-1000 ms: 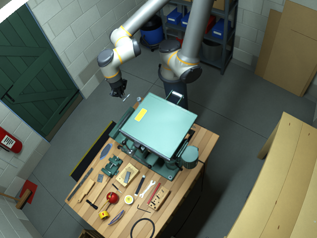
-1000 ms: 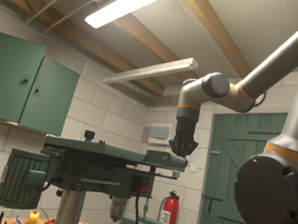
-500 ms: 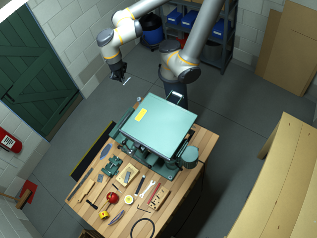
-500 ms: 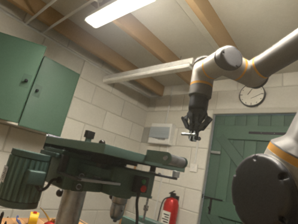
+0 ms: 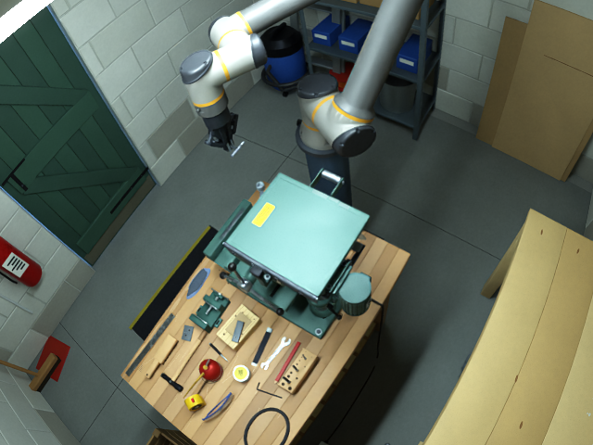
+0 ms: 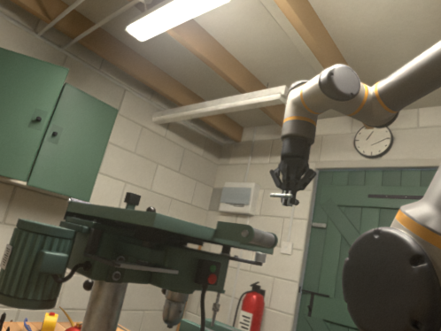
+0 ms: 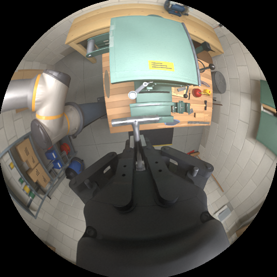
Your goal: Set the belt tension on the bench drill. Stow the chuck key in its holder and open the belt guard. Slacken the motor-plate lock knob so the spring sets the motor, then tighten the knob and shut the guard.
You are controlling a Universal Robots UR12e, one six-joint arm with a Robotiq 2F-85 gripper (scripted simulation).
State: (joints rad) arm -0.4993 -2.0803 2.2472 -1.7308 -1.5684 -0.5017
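Note:
The chuck key (image 5: pixel 237 148) (image 6: pixel 280 194) (image 7: pixel 136 124) hangs well above and off to the side of the bench drill (image 5: pixel 292 249) (image 6: pixel 146 248) (image 7: pixel 152 64). The key, a steel T-shaped tool, is clamped by its stem in my closed gripper (image 5: pixel 221 142) (image 6: pixel 290 194) (image 7: pixel 138 155). The belt guard (image 5: pixel 294 239) (image 7: pixel 152 49), a pale green lid with a yellow label, lies shut on top of the drill head. A black knob (image 6: pixel 132 199) stands on top of the drill head.
Behind the drill stand the arm's pedestal (image 5: pixel 330 172) and a shelf rack (image 5: pixel 378 52) with blue bins. The wooden bench (image 5: pixel 249 354) in front carries a small vise (image 5: pixel 210 311), a spanner (image 5: pixel 274 353), an oil can (image 5: pixel 210 370) and other hand tools. A green door (image 5: pixel 57 139) is on the left.

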